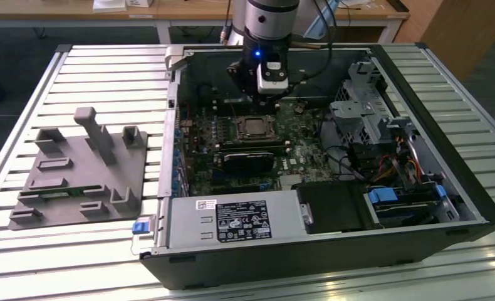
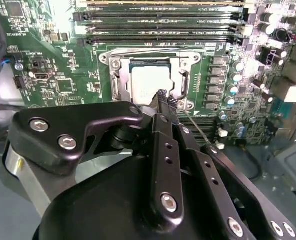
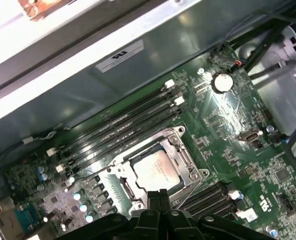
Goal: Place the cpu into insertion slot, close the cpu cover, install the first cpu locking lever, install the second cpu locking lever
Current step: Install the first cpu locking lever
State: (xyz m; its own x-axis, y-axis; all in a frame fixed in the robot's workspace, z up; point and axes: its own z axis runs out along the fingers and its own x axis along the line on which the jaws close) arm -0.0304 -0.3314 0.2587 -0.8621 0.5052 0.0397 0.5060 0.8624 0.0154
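The cpu (image 2: 148, 82) (image 3: 156, 169), a pale silvery square, lies in the insertion slot (image 1: 254, 127) on the green board. The cpu cover (image 2: 117, 84) (image 3: 188, 163), a silver frame, lies flat around the chip. My gripper (image 2: 161, 94) (image 3: 159, 192) is shut, its black fingertips pressed together just over the chip's edge at one side of the socket; I see nothing between them. A thin metal lever (image 2: 198, 129) slants away from the socket's corner beside the fingers. In the exterior view the gripper (image 1: 269, 84) hangs inside the open case, just behind the socket.
Long black memory slots (image 2: 157, 20) (image 3: 123, 125) run beside the socket. A black heatsink block (image 1: 247, 160), a power supply (image 1: 230, 219) and a drive cage (image 1: 364, 116) crowd the case. A grey fixture (image 1: 80, 169) stands on the slatted table at the exterior view's left.
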